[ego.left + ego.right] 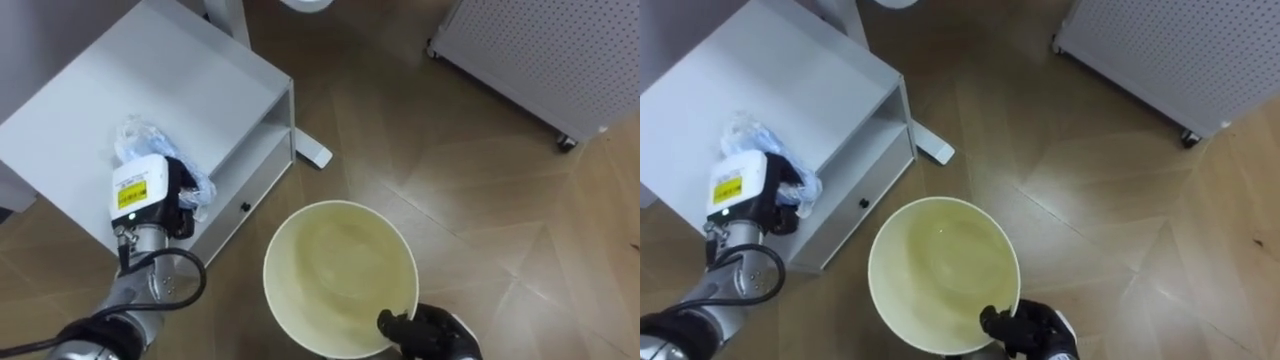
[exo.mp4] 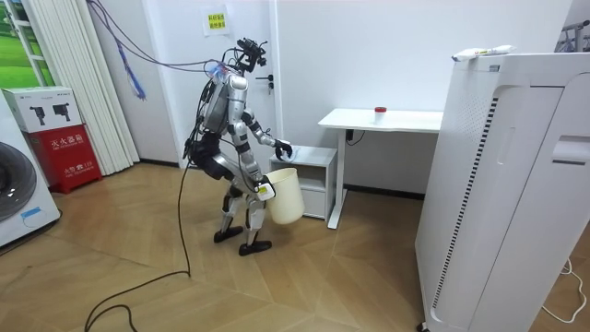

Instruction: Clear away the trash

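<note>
Bag [image 1: 148, 140]: crumpled plastic, atop cabinet [image 1: 170, 70].
Left hand [image 1: 178, 196]: curled into bag; its yellow label unreadable.
Right hand [image 1: 428, 330]: grips bin [image 1: 300, 250] rim, beside cabinet.

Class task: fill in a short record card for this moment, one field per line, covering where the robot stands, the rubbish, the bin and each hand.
robot's place: standing at a low white cabinet, beside a white desk
rubbish: crumpled clear plastic lying on the cabinet top
bin: cream, round, nothing inside, held above the wooden floor
left hand: down on the plastic; grip unclear
right hand: curled over the bin's near rim
task stage: plastic not yet in the bin
</note>
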